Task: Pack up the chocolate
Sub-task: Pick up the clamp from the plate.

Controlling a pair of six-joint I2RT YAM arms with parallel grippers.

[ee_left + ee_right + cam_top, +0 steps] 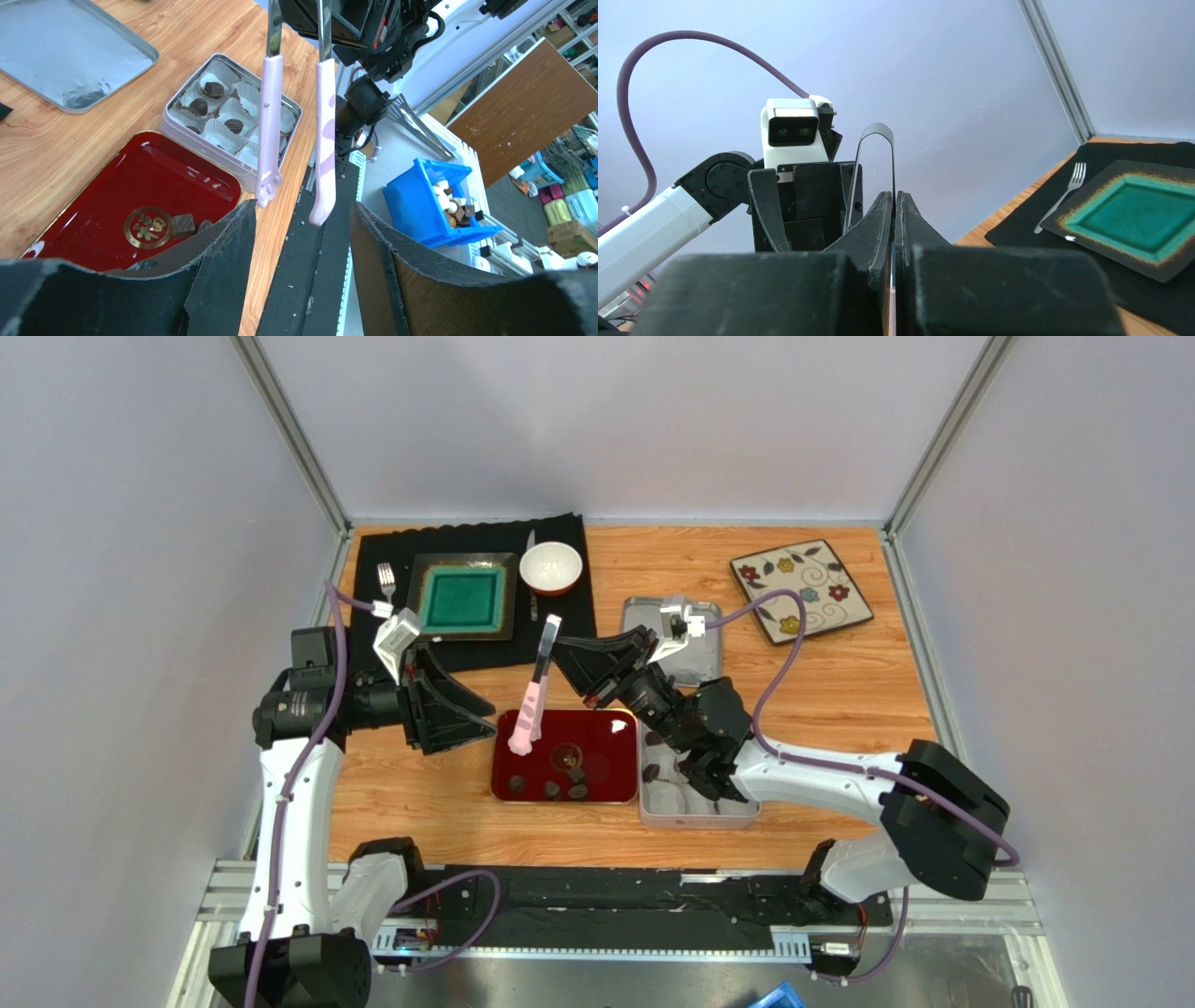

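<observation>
Overhead view: the right claw [561, 658] is pressed shut on the metal end of the pink-handled tongs [530, 697], which hang over the red tray [606, 735]. The left claw [477, 714] stands spread just beside the handles. Some chocolate [550, 788] lies along the tray's near edge. The tin [701, 815] sits just right of the tray on the worktop [842, 686].

Left wrist view: the tong tips reach the gap between the spread fingers [217, 273]; contact cannot be told. More pieces sit in paper cups [242, 91] inside the tin.

Right wrist view: the fingers [878, 231] pinch one tong arm below the bend.
</observation>
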